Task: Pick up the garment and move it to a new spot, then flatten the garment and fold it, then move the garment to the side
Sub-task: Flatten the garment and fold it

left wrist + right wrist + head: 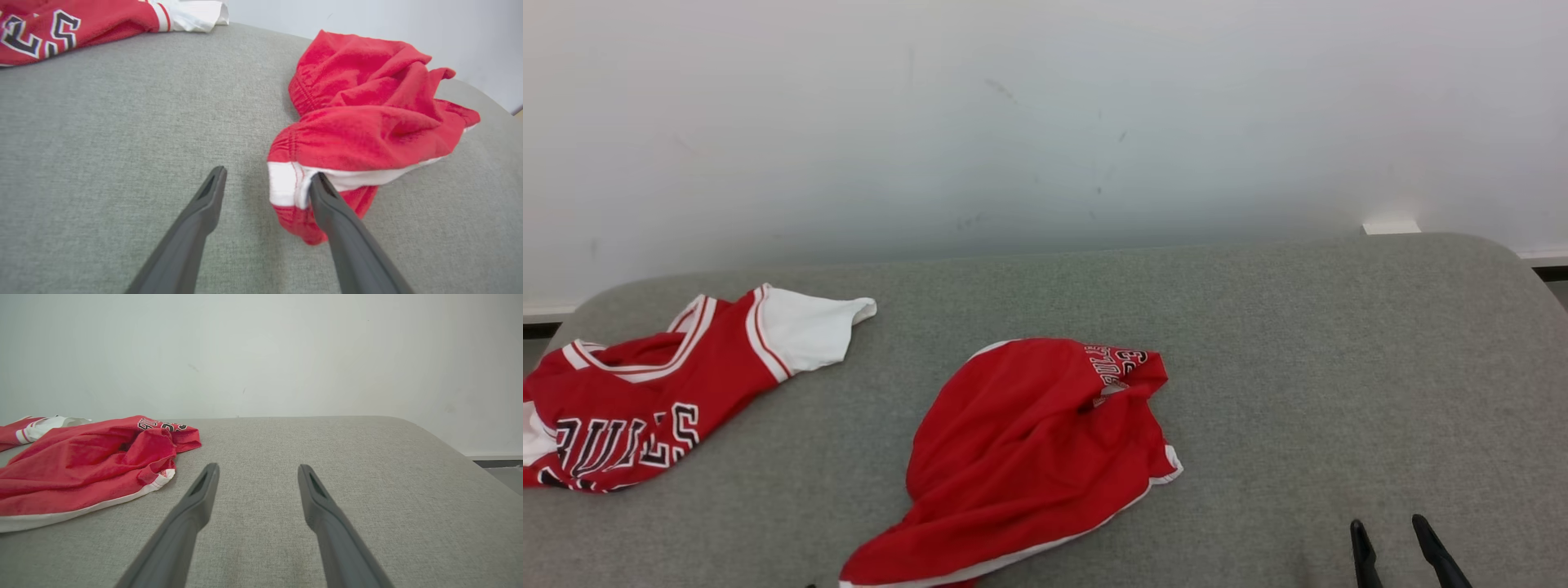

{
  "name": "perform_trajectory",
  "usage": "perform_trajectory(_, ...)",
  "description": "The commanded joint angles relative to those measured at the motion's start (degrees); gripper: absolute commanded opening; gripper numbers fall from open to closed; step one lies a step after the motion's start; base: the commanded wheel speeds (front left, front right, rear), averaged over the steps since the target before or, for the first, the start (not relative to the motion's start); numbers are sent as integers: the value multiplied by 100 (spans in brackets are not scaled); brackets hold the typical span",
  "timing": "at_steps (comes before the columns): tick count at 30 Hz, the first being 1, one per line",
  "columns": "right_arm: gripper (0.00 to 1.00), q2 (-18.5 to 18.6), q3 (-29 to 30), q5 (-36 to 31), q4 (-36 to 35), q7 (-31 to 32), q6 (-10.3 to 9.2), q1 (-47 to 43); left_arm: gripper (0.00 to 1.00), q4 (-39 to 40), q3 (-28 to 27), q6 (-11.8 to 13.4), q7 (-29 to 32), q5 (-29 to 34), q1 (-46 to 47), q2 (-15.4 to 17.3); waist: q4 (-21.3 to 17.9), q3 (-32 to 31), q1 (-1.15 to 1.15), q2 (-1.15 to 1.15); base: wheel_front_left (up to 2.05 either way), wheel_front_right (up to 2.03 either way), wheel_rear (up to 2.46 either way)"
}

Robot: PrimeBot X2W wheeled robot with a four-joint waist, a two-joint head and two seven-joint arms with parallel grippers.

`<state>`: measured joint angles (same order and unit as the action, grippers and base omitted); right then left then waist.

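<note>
Lying crumpled around the middle of the grey worktop (1339,367), the red shorts (1029,441) reach down to its front edge. The left gripper (269,173) is spread wide and clamps nothing. One of its fingers (327,196) sits right at the shorts' white hem. The right gripper (1387,523), equally wide and empty, hovers over bare cloth near the front edge. A red jersey (645,392) lies at the left edge.

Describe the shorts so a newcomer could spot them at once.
On the grey pad lie two red garments. The shorts are the crumpled heap near the middle. Unlike the jersey at the left, they have no white sleeve or large lettering.
</note>
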<state>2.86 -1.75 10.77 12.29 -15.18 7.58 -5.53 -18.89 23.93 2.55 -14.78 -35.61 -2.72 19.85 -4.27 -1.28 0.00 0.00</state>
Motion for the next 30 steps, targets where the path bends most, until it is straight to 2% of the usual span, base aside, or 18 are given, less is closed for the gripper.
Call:
perform_trajectory(1,100,10,38,9,-50,6,-17,-75,100,91,-51,-8,-39,90,-155,6,20,-30,0,0,0,0,0)
perform_trajectory(6,100,77,172,-52,-189,6,-17,-164,100,367,-141,-24,-36,110,-482,-3,115,-129,0,0,0,0,0)
perform_trajectory(10,100,145,285,-54,-256,6,-17,-227,100,526,-150,-147,2,-74,-668,-6,254,-198,0,0,0,0,0)
perform_trajectory(15,100,181,386,-68,-320,6,-16,-278,100,859,-486,98,-36,214,-657,-18,431,-237,0,0,0,0,0)
perform_trajectory(18,100,183,414,-89,-359,6,-17,-255,100,1197,-791,195,-36,583,-638,-234,518,-227,0,0,0,0,0)
perform_trajectory(21,100,171,396,-126,-363,6,-17,-191,100,1398,-1054,159,-38,975,-643,-485,557,-217,0,0,0,0,0)
perform_trajectory(24,100,136,328,-182,-337,6,-17,-95,100,1486,-1249,75,-37,1485,-596,-724,547,-199,0,0,0,0,0)
perform_trajectory(30,100,69,159,-302,-168,6,-16,10,100,1425,-1548,-256,-37,2276,-556,-1221,511,-145,0,0,0,0,0)
